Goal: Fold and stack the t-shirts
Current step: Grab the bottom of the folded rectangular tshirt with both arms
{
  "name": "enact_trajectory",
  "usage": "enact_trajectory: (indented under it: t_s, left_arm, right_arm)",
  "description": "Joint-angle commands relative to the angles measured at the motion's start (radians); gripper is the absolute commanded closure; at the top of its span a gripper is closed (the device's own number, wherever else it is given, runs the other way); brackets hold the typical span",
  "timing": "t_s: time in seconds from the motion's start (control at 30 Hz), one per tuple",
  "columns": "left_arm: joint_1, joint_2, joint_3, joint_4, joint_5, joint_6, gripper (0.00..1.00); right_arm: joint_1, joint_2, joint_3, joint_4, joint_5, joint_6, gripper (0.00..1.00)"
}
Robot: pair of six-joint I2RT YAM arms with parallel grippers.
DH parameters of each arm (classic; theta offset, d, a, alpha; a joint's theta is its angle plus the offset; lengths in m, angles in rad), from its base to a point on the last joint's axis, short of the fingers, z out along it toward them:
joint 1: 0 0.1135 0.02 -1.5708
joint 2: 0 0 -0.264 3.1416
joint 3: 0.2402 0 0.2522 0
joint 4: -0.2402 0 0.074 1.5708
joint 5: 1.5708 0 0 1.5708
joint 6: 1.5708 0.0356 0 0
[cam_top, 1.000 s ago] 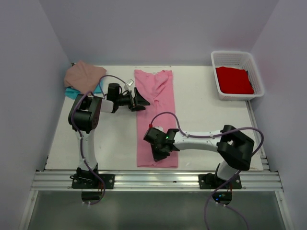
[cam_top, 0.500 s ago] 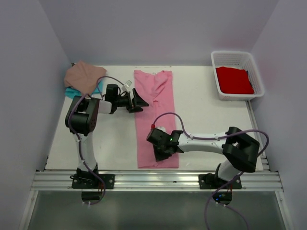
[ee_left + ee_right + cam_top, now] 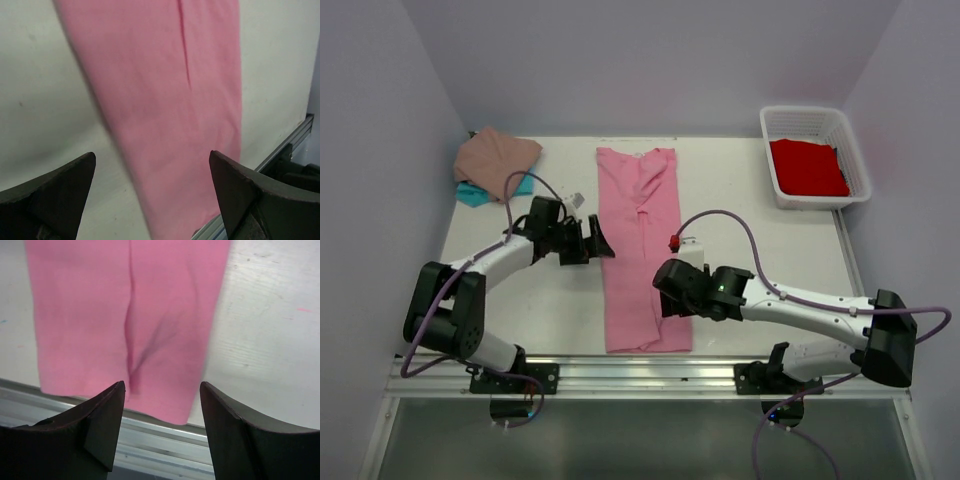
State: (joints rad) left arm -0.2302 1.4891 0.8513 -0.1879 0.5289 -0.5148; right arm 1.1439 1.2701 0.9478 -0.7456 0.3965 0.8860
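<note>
The bright pink t-shirt [image 3: 642, 250] lies flat as a long narrow strip running from the back of the table to its near edge. My left gripper [image 3: 595, 243] hovers open at the strip's left edge, and in the left wrist view the pink cloth [image 3: 165, 90] lies below the left gripper [image 3: 152, 165], untouched. My right gripper [image 3: 670, 300] stands open over the strip's right side, empty. In the right wrist view the pink hem [image 3: 125, 315] reaches the table's edge beyond the right gripper [image 3: 162, 390]. A tan-pink t-shirt [image 3: 495, 158] lies on a teal one [image 3: 472, 192] at back left. A red one [image 3: 807, 167] fills the basket.
The white lattice basket [image 3: 817, 118] stands at the back right corner. A metal rail [image 3: 650, 375] runs along the table's near edge, right below the pink hem. Walls close in on the left, back and right.
My right gripper opened, let go of the pink shirt's near end and drew back to the right. The left arm rose a little and its gripper shifted toward the near side.
</note>
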Motion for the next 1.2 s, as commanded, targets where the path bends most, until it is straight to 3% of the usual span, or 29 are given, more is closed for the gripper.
enact_trajectory:
  t_s: [0.0, 0.13, 0.2, 0.23, 0.33, 0.47, 0.63, 0.7, 0.77, 1.0, 1.17]
  left_arm:
    - [-0.038, -0.007, -0.136, -0.104, -0.054, 0.032, 0.0]
    - [-0.122, -0.053, -0.202, 0.007, 0.022, -0.034, 0.0]
    - [-0.159, -0.059, -0.189, 0.047, 0.02, -0.047, 0.0]
    - [-0.161, -0.052, -0.17, 0.047, 0.016, -0.045, 0.0]
    - [-0.161, 0.012, -0.022, -0.008, 0.013, -0.004, 0.0]
    - [-0.158, 0.152, 0.281, -0.048, -0.041, 0.048, 0.0]
    - [-0.11, 0.338, 0.541, -0.079, -0.021, 0.041, 0.0]
    - [-0.089, 0.404, 0.595, -0.056, -0.01, 0.035, 0.01]
    - [-0.069, 0.46, 0.624, -0.039, 0.019, 0.022, 0.02]
    - [0.025, 0.571, 0.618, 0.051, 0.077, -0.002, 0.03]
    - [0.038, 0.632, 0.617, 0.107, 0.109, -0.019, 0.03]
  right_arm:
    - [-0.016, -0.014, -0.009, -0.093, 0.145, 0.083, 0.34]
    - [-0.078, -0.075, -0.007, -0.101, 0.192, 0.078, 0.36]
    - [-0.186, -0.113, -0.001, -0.017, 0.167, -0.029, 0.37]
    - [-0.299, -0.118, 0.002, 0.023, 0.081, -0.068, 0.4]
    - [-0.497, -0.056, 0.06, 0.162, -0.037, -0.194, 0.47]
    - [-0.581, 0.173, 0.277, 0.204, -0.159, -0.329, 0.5]
    - [-0.651, 0.602, 0.701, 0.137, -0.393, -0.43, 0.86]
    - [-0.667, 0.702, 0.866, 0.097, -0.441, -0.441, 0.93]
    - [-0.691, 0.836, 0.955, 0.077, -0.492, -0.444, 0.92]
    - [-0.785, 1.109, 1.187, 0.115, -0.65, -0.395, 0.57]
    - [-0.805, 1.248, 1.301, 0.144, -0.717, -0.36, 0.55]
